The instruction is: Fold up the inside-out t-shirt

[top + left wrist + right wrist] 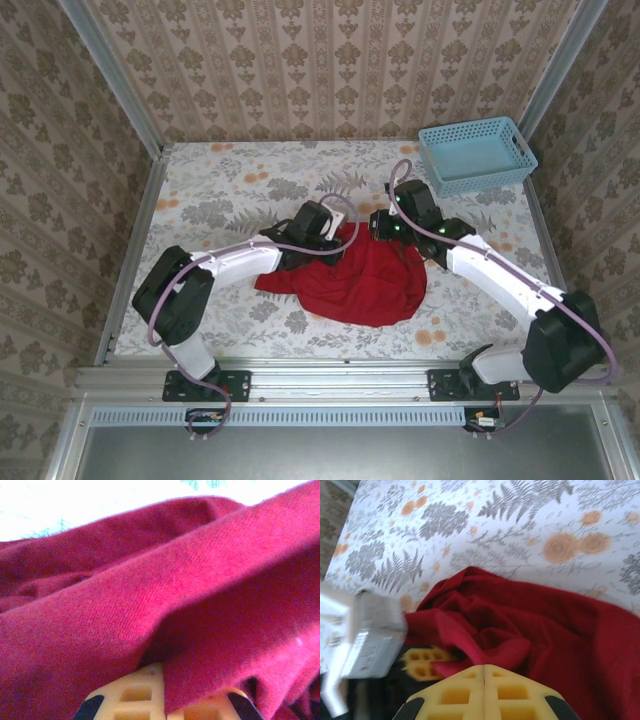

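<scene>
Left gripper pinches a fold of the red t-shirt, which lies crumpled just on the near side of both grippers. The right gripper, fingers pressed together, has its tips at the cloth's far edge. A floral tablecloth spreads beneath, a light-blue basket sits beyond the right gripper, and patterned wallpaper encloses the table.

red t-shirt lies crumpled in a heap, far edge lifted.

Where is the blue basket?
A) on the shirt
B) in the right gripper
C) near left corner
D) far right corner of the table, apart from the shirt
D: the blue basket sits at the far right corner of the table, apart from the red t-shirt.
</scene>
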